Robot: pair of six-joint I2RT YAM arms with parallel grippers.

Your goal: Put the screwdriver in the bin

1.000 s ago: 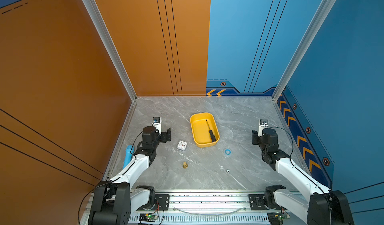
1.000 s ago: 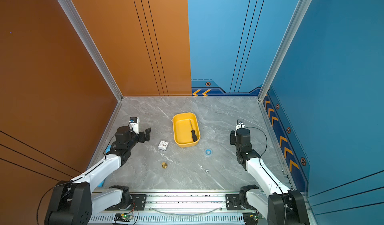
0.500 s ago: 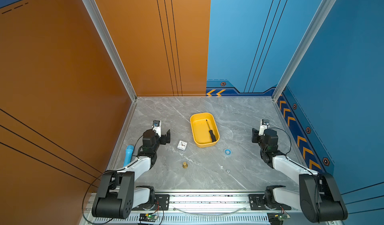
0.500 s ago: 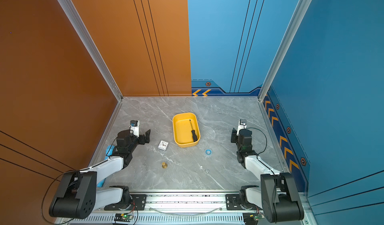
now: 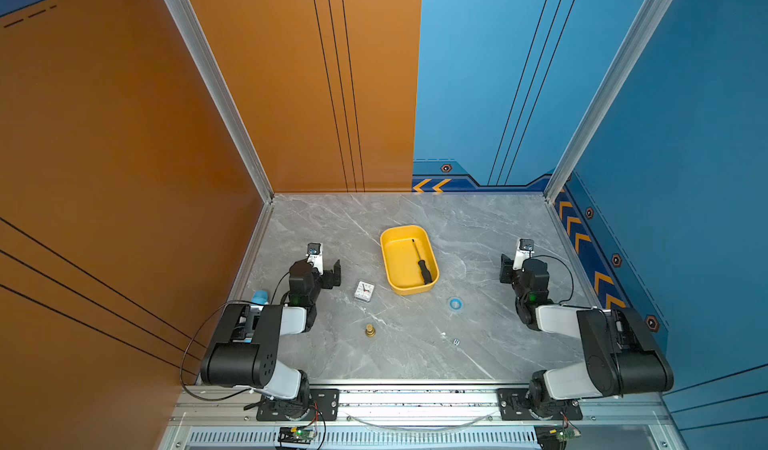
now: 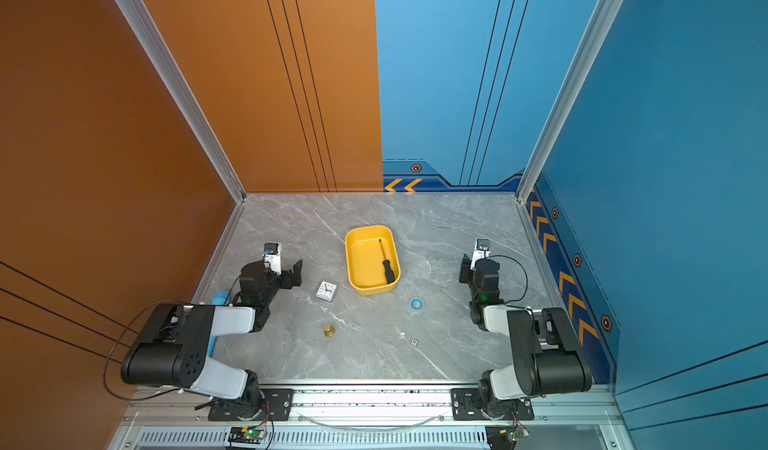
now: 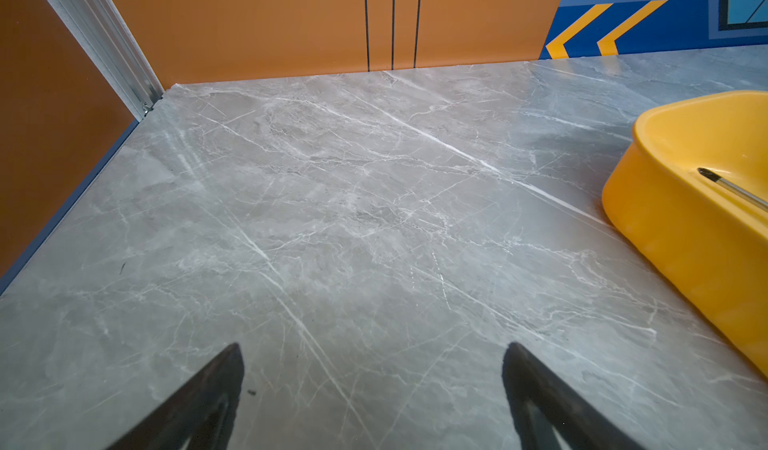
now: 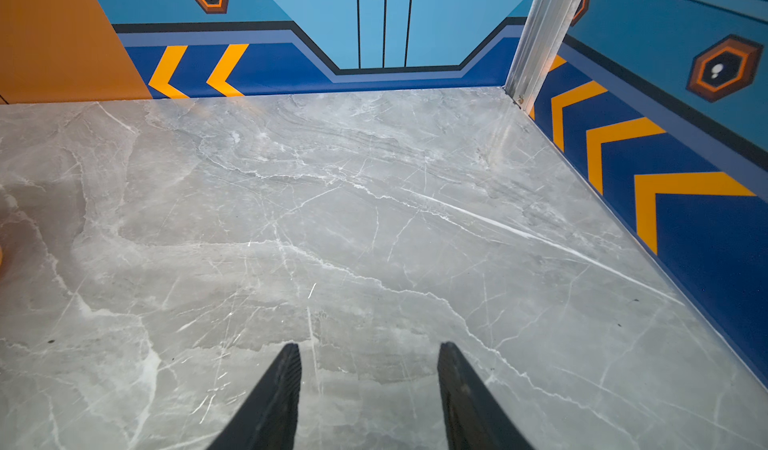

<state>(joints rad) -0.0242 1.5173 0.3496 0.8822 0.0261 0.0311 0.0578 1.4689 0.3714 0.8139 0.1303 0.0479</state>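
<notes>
while the left arm (image 5: pixel 301 282) sits folded low over the tabletop (image 5: pixel 415 356) on the left, its jaws wide apart and empty in the wrist view, no step is in hand. right of it stands a small clock (image 5: pixel 364 291), then the bin (image 5: pixel 411 289), with the screwdriver (image 5: pixel 420 263) lying flat inside near its right wall, handle toward the robot. the placing step looks finished; i judge the next move calls only for both arms to park clear of the bin. on the right, the right arm (image 5: pixel 530 275) is folded likewise, well apart from the bin, its jaws narrower but parted, holding nothing.
</notes>
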